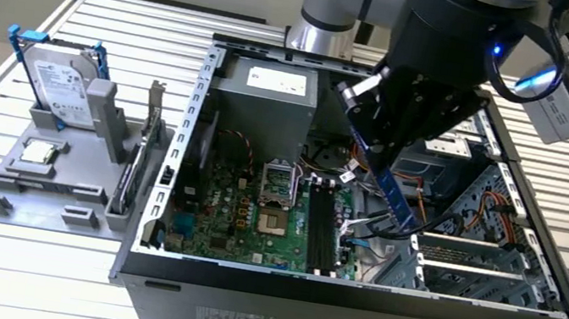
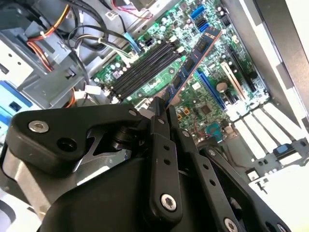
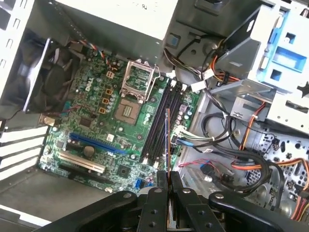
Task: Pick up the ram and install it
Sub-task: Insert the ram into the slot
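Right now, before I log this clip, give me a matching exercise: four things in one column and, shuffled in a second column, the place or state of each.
Things:
1. ram
2. hard drive
3. memory slots
4. green card

Places or states:
A. empty, on the motherboard
B. upright in a blue frame, at the exterior view's left
C. clamped in the gripper, over the motherboard
D. edge-on in the grey stand, nearest the case wall

Pairs: 1-C, 2-B, 3-A, 4-D
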Controlling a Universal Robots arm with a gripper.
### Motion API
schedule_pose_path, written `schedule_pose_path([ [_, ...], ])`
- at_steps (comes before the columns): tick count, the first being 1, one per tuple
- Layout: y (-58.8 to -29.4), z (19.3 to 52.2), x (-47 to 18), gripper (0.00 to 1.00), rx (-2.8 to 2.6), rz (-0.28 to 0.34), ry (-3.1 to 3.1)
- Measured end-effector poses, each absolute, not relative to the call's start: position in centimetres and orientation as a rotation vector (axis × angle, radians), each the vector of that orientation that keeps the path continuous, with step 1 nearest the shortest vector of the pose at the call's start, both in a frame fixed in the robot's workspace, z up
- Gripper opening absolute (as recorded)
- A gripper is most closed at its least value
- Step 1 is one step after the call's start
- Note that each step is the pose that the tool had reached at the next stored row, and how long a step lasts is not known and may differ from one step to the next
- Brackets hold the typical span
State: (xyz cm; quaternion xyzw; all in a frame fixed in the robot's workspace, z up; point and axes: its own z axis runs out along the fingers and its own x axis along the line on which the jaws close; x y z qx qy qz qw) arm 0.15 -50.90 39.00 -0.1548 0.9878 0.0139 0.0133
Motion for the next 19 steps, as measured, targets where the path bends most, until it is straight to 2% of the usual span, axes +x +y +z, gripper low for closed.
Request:
schedule_pose_path([
  [19, -50.9, 39.0, 0.15, 0.0, -0.188, 0.039, 3.107],
])
